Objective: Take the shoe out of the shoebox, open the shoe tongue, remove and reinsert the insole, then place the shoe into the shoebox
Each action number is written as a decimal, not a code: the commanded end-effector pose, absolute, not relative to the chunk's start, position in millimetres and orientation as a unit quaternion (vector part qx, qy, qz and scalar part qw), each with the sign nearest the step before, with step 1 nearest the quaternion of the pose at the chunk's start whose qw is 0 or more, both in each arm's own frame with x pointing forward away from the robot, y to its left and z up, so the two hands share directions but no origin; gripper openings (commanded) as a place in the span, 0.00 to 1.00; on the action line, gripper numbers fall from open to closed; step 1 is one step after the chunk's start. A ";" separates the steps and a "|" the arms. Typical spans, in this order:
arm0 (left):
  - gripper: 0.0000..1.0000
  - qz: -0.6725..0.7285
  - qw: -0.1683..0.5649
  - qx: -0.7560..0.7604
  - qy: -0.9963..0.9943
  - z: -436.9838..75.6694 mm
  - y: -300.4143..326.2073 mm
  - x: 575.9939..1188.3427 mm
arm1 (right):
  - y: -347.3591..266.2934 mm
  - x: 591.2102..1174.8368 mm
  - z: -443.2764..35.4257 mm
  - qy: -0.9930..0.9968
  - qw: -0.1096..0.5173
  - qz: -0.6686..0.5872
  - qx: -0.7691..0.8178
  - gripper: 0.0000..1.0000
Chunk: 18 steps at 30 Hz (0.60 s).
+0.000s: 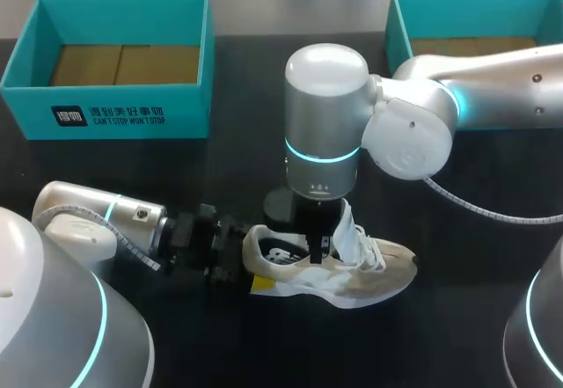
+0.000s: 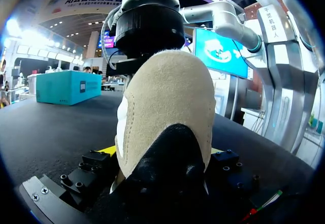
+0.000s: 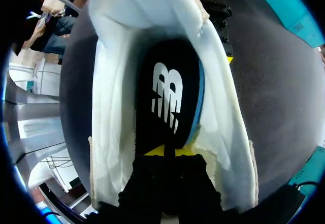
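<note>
A beige and white shoe (image 1: 374, 274) lies on its sole on the black table, toe to the right, with its white tongue (image 1: 348, 226) pulled up. My left gripper (image 1: 246, 254) comes in from the left, and its wide-set fingers clasp the heel from both sides. In the left wrist view the suede heel (image 2: 167, 107) fills the gap in my left gripper (image 2: 162, 152). From above, my right gripper (image 1: 318, 249) reaches down into the shoe's mouth. In the right wrist view the right gripper (image 3: 165, 152) has its yellow tips pinched ahead of the logo on the black insole (image 3: 165, 94).
An open teal shoebox (image 1: 114, 111) with a brown cardboard floor stands at the back left. A second teal box (image 1: 405, 18) stands at the back right, partly behind my right arm. Bare black tabletop lies in front of the shoe and to its right.
</note>
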<state>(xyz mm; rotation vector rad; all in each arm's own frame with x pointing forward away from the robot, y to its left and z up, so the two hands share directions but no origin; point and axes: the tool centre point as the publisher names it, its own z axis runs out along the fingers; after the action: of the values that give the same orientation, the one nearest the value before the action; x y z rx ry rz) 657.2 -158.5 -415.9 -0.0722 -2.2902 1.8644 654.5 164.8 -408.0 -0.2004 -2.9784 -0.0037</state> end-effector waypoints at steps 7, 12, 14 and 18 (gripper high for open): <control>0.00 0.628 0.094 -0.024 -0.772 -415.5 -159.5 658.1 | 160.3 631.3 -442.0 -0.994 0.070 -0.008 -0.084 0.00; 0.00 0.628 0.094 -0.024 -0.772 -415.5 -159.5 658.1 | 148.6 634.1 -430.4 -0.993 0.055 -0.030 -0.097 0.00; 0.00 0.628 0.094 -0.024 -0.772 -415.5 -159.5 658.1 | 145.1 635.5 -426.7 -0.993 0.052 -0.039 -0.098 0.00; 0.00 0.628 0.094 -0.024 -0.772 -415.5 -159.5 658.1 | 142.9 638.4 -417.8 -0.993 0.044 -0.061 -0.087 0.00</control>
<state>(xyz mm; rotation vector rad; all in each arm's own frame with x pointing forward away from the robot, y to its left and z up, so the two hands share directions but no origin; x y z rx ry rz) 656.9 -159.6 -414.9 -0.0734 -2.2893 1.8658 649.2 160.7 -408.5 -0.2705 -3.0315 -0.1118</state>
